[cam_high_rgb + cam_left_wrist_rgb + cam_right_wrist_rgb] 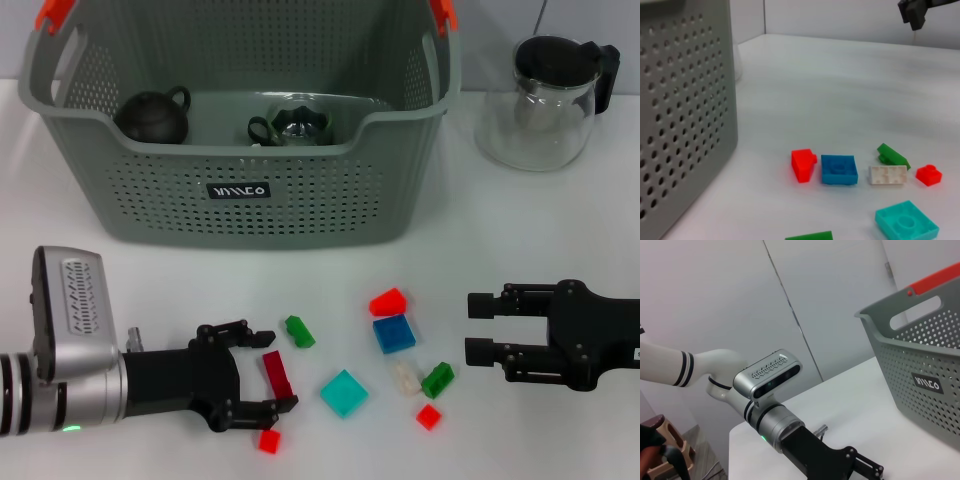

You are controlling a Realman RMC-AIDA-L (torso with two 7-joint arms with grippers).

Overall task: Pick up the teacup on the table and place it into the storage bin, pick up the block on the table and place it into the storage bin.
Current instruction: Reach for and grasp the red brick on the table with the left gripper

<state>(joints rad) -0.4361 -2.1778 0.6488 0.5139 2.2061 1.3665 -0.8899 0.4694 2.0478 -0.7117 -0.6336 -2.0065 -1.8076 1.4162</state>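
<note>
**Left claw straddling dark red block**

My left claw (268,385) lies low on the table, fingers spread wide, gripping nothing. The dark red block (277,373) lies between the fingertips; contact I cannot confirm. A small red block (268,441) sits just beside the lower finger. My right claw (482,328) hovers open and empty, right of the scattered blocks. The bin (240,190) stands beyond, holding two teapots.
</note>
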